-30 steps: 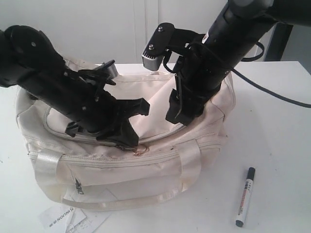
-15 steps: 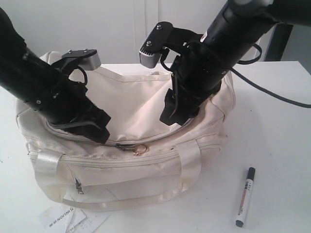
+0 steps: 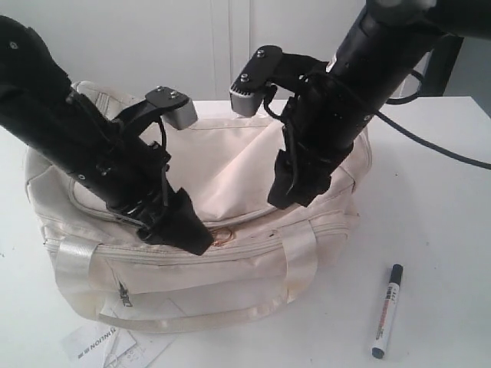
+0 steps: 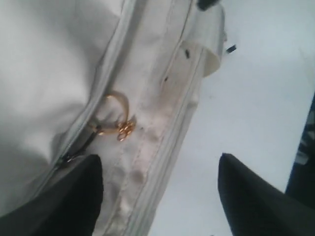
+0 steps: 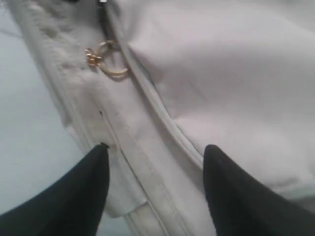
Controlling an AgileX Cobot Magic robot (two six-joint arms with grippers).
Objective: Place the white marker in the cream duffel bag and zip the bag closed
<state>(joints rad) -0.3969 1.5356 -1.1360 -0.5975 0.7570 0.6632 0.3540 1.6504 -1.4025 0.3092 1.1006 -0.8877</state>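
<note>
1. The left gripper [image 4: 160,164] is standing released, its fingers spread wide and grasping nothing. It is hovering just over the gold ring pull [image 4: 118,115] on the top zip.
2. The right gripper [image 5: 156,147] is also gaping empty, with only flap fabric lying beneath it.
3. The ring pull is lying flat against the seam, so the left jaws are risking a pinch of cloth instead of metal, or a slip off the thin ring.
4. The cream duffel bag [image 3: 230,268] is sagging softly. A tug on the zip is likely to drag or buckle the whole bag unless the right arm is bracing it.
5. The white marker [image 3: 386,310] is lying outside, toward the near right corner of the tabletop [image 3: 449,230] and well apart from the bag. The top opening is looking mostly shut, so zipping further now would be sealing the bag without it.
6. A sliding bag could also be nudging the marker into rolling toward the edge.
</note>
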